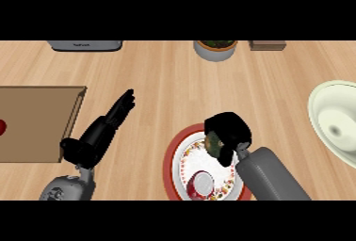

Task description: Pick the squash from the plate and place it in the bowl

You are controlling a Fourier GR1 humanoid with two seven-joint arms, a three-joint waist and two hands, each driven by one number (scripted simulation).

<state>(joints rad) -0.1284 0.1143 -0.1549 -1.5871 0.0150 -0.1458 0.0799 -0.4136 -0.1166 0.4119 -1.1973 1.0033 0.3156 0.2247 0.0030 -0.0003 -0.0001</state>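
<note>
You have one squash [213,145] at one plate [168,160], your right hand [228,127] curled round it; one bowl [334,123] well apart; left hand [104,131] straight-fingered, empty.

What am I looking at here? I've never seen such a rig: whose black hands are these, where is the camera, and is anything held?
The one picture is taken from a humanoid robot's head, looking steeply down at a wooden counter. The black hands on grey forearms are its own. The right robot hand is curled round a greenish squash over a red-rimmed plate. The left robot hand is open and holds nothing, beside a cutting board. A pale bowl sits at the right; a toaster and a potted plant stand along the far edge.
</note>
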